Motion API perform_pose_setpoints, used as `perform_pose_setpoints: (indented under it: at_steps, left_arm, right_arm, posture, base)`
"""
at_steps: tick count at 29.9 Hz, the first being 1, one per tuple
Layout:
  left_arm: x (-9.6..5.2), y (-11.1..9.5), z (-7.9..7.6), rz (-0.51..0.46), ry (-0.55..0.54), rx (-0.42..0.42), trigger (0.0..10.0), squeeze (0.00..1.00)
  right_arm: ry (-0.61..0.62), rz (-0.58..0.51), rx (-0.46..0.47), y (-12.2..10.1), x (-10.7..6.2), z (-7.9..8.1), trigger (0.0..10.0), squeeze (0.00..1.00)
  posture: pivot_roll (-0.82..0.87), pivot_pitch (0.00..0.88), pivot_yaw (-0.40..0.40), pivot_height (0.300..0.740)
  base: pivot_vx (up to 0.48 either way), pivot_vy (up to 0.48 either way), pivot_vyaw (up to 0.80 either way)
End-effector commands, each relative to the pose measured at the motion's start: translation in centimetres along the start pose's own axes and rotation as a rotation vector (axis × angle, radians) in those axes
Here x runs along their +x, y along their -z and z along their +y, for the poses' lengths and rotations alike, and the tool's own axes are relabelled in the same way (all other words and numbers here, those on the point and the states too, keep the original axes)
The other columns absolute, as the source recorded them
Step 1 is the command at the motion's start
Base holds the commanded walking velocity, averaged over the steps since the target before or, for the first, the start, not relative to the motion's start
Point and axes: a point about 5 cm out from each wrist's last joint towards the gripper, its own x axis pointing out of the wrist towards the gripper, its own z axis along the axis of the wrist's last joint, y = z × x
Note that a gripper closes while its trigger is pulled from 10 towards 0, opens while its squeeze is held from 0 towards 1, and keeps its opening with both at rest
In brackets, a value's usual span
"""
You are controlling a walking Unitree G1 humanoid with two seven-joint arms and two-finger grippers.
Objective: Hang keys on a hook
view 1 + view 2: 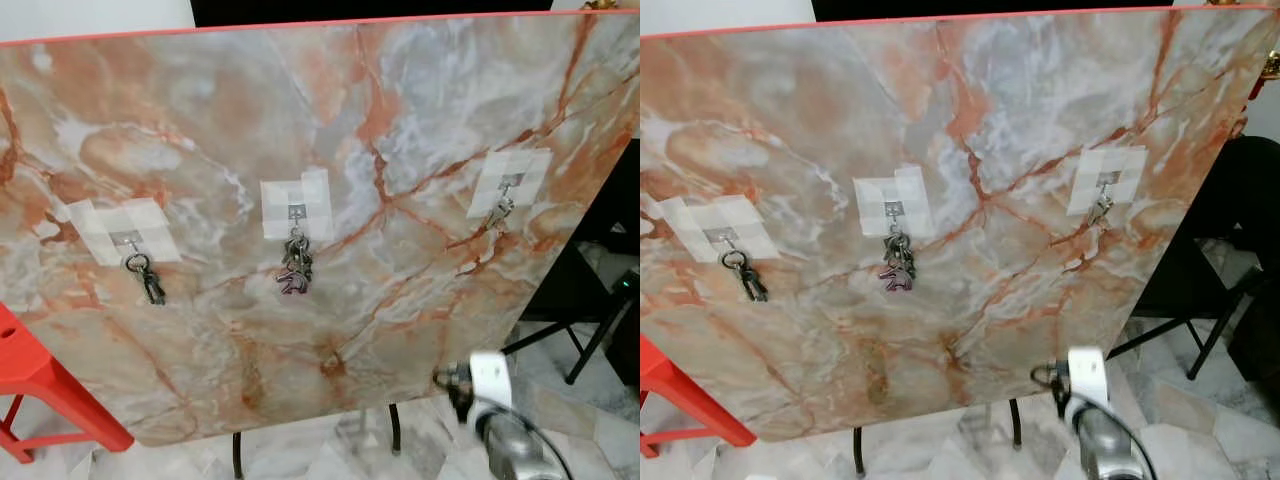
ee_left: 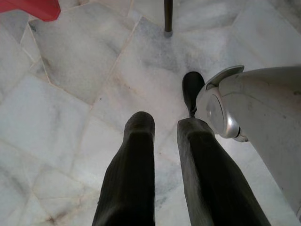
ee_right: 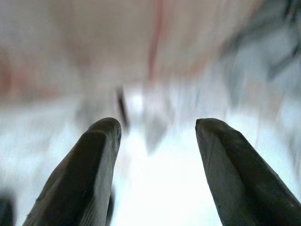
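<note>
A marble-patterned board (image 1: pixel 300 130) with a red top edge leans upright before the robot, and three hooks are stuck to it on pale tape patches. The left hook (image 1: pixel 128 240) carries a ring with dark keys (image 1: pixel 146 278) hanging just below it. The middle hook (image 1: pixel 297 212) holds a thicker bunch of keys (image 1: pixel 295 268). The right hook (image 1: pixel 508 184) has a small set of keys (image 1: pixel 498 212) dangling from it, so all three hooks are loaded.

The right claw (image 3: pixel 157 136) is low, beneath the board's lower right corner, with its silver arm (image 1: pixel 500 420) rising from the bottom of the head view. Its two black fingers (image 3: pixel 84 174) stand wide apart with nothing between them; what lies beyond them is blurred.

The left claw (image 2: pixel 164 129) hangs idle, pointing down at the pale marble floor (image 2: pixel 70 84), its fingers a narrow gap apart and empty. A red stool (image 1: pixel 40 385) stands at the board's lower left, and black legs (image 1: pixel 237 455) show under the board.
</note>
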Motion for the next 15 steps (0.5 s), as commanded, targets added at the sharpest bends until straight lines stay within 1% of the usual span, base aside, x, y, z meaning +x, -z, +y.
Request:
perform_pose_setpoints:
  at_steps: [1, 2, 3, 4, 5, 6, 8, 10, 14, 15]
  left_arm:
    - [0.0, 0.3, -0.2, 0.005, -0.002, -0.014, 10.0, 0.0]
    - [0.0, 0.3, -0.2, 0.005, -0.002, -0.014, 10.0, 0.0]
    - [0.0, 0.4, -0.2, 0.006, -0.001, -0.011, 10.0, 0.0]
    - [-0.1, 0.4, -0.2, 0.006, -0.001, -0.012, 10.0, 0.0]
    - [-0.1, 0.4, -0.2, 0.006, -0.001, -0.012, 10.0, 0.0]
    - [-0.1, 0.5, -0.3, 0.007, -0.002, -0.016, 10.0, 0.0]
    - [-0.1, 0.6, -0.4, 0.008, -0.003, -0.021, 10.0, 0.0]
    - [-0.1, 0.6, -0.5, 0.008, -0.002, -0.034, 10.0, 0.0]
    - [-0.1, 0.7, -0.7, 0.013, 0.0, -0.058, 10.0, 0.0]
    - [-0.1, 0.8, -0.8, 0.015, -0.002, -0.065, 10.0, 0.0]
  right_arm:
    - [-0.002, 0.053, 0.056, 1.2, -0.1, 0.2, 10.0, 0.0]
    - [-0.001, 0.078, 0.063, 1.9, -0.2, 0.4, 10.0, 0.0]
    - [-0.025, 0.136, 0.066, 3.4, -0.4, 1.2, 10.0, 0.0]
    - [-0.046, 0.161, 0.031, 4.1, -0.6, 1.6, 10.0, 0.0]
    - [-0.046, 0.161, 0.031, 4.1, -0.6, 1.6, 10.0, 0.0]
    - [-0.065, 0.18, -0.007, 4.8, -0.7, 1.9, 10.0, 0.0]
    - [-0.063, 0.18, 0.042, 5.0, -0.8, 2.0, 10.0, 0.0]
    - [-0.065, 0.186, 0.071, 5.1, -0.8, 2.1, 10.0, 0.0]
    - [-0.04, 0.195, 0.058, 5.3, -0.9, 1.3, 10.0, 0.0]
    - [-0.013, 0.187, 0.029, 5.2, -0.9, 0.7, 10.0, 0.0]
  posture:
    - [0.04, 0.0, -0.02, 0.73]
    - [0.04, 0.0, -0.019, 0.73]
    - [0.04, 0.0, -0.021, 0.73]
    - [0.05, 0.0, -0.022, 0.73]
    - [0.05, 0.0, -0.022, 0.73]
    - [0.05, 0.0, -0.029, 0.73]
    - [0.06, 0.0, -0.038, 0.73]
    - [0.05, 0.0, -0.039, 0.73]
    - [0.06, 0.0, -0.048, 0.73]
    - [0.06, 0.0, -0.05, 0.73]
  base:
    - [0.0, 0.0, 0.0]
    - [0.0, 0.0, 0.0]
    - [0.0, 0.0, 0.0]
    - [0.0, 0.0, 0.0]
    - [0.0, 0.0, 0.0]
    - [0.0, 0.0, 0.0]
    - [0.0, 0.0, 0.0]
    - [0.0, 0.0, 0.0]
    - [0.0, 0.0, 0.0]
    - [0.0, 0.472, 0.0]
